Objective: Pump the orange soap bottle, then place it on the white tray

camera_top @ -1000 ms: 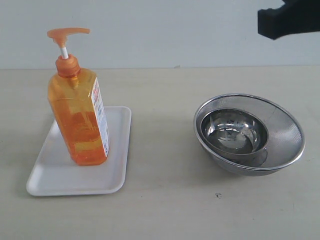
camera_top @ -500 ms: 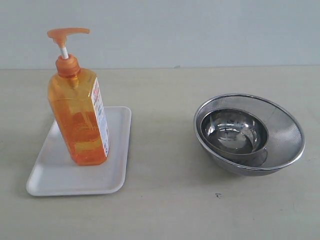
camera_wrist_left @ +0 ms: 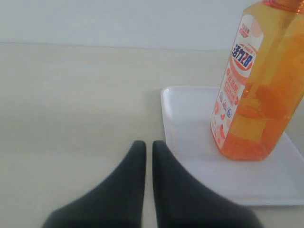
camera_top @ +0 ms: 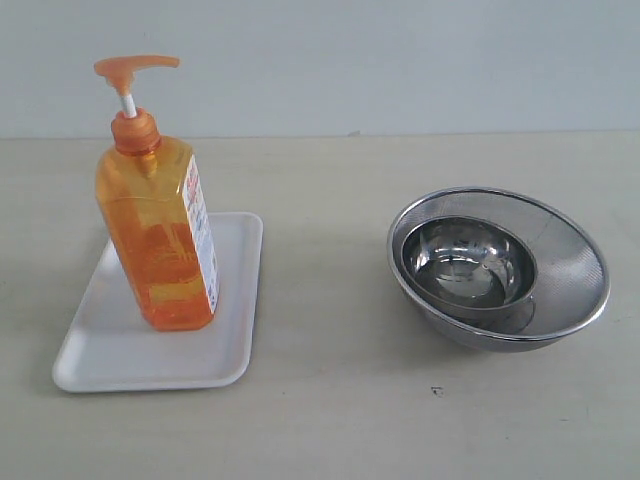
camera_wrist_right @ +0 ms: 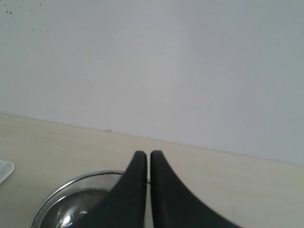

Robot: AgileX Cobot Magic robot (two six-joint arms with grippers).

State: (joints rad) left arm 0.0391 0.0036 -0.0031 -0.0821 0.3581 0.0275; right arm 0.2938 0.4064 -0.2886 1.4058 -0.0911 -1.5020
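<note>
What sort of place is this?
Probably a test bench rather than a real kitchen: a plain table against a blank wall, with an orange soap bottle on a white tray and nested steel bowls.

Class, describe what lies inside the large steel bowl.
A smaller steel bowl, seemingly empty, sits inside the large steel bowl. It covers the large bowl's bottom; anything beneath is hidden.

Ahead of left pincer [camera_wrist_left: 148, 143]: bare table [camera_wrist_left: 71, 95] is left open.
Beside its tips: the white tray [camera_wrist_left: 190, 114] is met, with the orange soap bottle [camera_wrist_left: 261, 95] standing upright on it.
Under right pincer [camera_wrist_right: 148, 154]: nested steel bowls [camera_wrist_right: 57, 197] are found.
Between tray and bowls: a bare strip is left.
</note>
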